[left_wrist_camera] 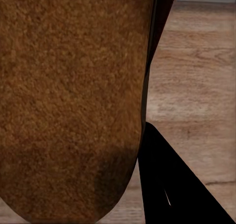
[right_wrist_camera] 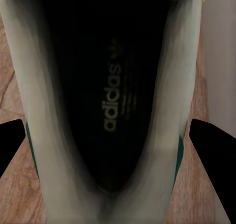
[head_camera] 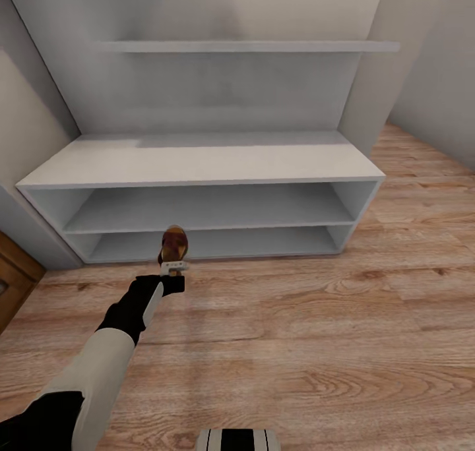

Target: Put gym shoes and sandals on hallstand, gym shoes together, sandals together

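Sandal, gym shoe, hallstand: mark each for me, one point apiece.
sandal (head_camera: 175, 243), head view, on its brown upper above the left pincer.
gym shoe (right_wrist_camera: 115, 101), right wrist view, on the dark printed insole.
hallstand (head_camera: 198, 161), head view, on its bare flat top.

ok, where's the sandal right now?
Head view: the sandal is in the left gripper, held above the floor before the hallstand, left of centre.

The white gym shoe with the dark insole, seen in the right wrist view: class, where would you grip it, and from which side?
Grip the white gym shoe across its side walls at the opening, coming from above: the open collar faces the camera, and a dark fingertip flanks each side.
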Available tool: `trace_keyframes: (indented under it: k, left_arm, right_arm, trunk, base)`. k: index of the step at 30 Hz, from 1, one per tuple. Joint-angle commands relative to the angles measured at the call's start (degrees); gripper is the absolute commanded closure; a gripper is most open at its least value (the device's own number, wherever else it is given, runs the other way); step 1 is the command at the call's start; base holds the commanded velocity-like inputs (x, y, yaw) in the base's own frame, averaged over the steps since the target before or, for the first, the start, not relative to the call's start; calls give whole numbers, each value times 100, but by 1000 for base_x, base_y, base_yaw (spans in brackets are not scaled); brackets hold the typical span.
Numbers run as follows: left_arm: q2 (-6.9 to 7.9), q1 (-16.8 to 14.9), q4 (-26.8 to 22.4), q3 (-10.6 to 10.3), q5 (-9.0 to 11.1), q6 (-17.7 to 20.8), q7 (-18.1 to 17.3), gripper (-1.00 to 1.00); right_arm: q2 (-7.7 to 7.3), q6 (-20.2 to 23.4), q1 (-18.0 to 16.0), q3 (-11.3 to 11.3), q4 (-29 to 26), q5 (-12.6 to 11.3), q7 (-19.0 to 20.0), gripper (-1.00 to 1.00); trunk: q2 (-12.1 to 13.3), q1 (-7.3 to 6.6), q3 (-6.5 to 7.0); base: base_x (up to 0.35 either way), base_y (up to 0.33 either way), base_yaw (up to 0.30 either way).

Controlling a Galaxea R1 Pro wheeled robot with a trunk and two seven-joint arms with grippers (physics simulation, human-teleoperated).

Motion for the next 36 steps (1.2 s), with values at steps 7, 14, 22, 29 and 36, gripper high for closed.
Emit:
trace_keyframes:
  k: [7, 14, 22, 29, 36]
  left_arm:
    - [-12, -4, 2, 32, -22, -20, -30, 100]
    - [-12, -4, 2, 33, -20, -22, -32, 100]
    - [-5, -4, 2, 32, -22, -22, -33, 100]
    - [-12, -4, 2, 32, -22, -22, -33, 100]
    - [-9, -4, 2, 32, -22, -22, -33, 100]
  right_arm:
    - [1, 16, -5, 5, 2, 9, 10, 100]
    - [34, -528, -5, 14, 0, 16, 8, 100]
    - [43, -907, -5, 8, -1, 17, 6, 100]
    - [43, -916, -5, 10, 0, 17, -1, 100]
    - [43, -916, -7, 10, -1, 17, -2, 100]
  trunk:
    - [-2, -1, -4]
    - [-2, -1, -4]
    - [-2, -1, -4]
    - [-2, -1, -4]
    - [-2, -1, -4]
  base:
    - [109, 0, 0]
    - [9, 0, 0]
    - [207, 0, 0]
    - [340, 0, 0]
    - [316, 125, 0]
